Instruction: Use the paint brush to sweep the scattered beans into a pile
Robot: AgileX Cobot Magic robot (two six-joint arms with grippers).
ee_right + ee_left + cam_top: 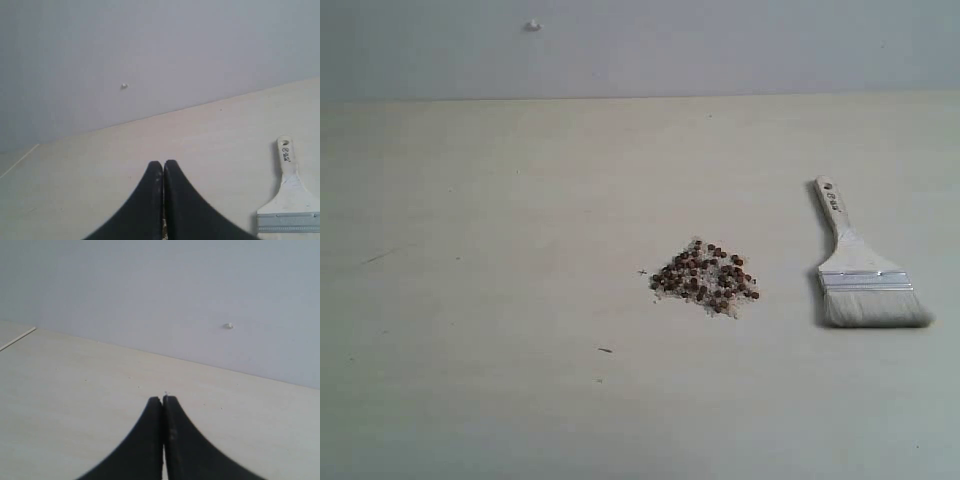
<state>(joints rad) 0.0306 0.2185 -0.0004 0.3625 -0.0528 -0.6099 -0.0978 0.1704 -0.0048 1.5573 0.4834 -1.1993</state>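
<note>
The dark-brown beans (705,277), mixed with whitish crumbs, lie gathered in one small pile near the middle of the pale table. The paint brush (858,268) lies flat to the right of the pile, bristles toward the front, handle pointing to the back. Its handle and silver ferrule also show in the right wrist view, where the paint brush (290,195) lies beside my right gripper (163,163), apart from it. That gripper is shut and holds nothing. My left gripper (162,399) is shut too, with only bare table in front. Neither gripper shows in the exterior view.
A pale wooden table (480,300) meets a grey wall (720,45) at the back. A small white knob (532,25) is on the wall. A tiny dark speck (606,350) lies in front of the pile.
</note>
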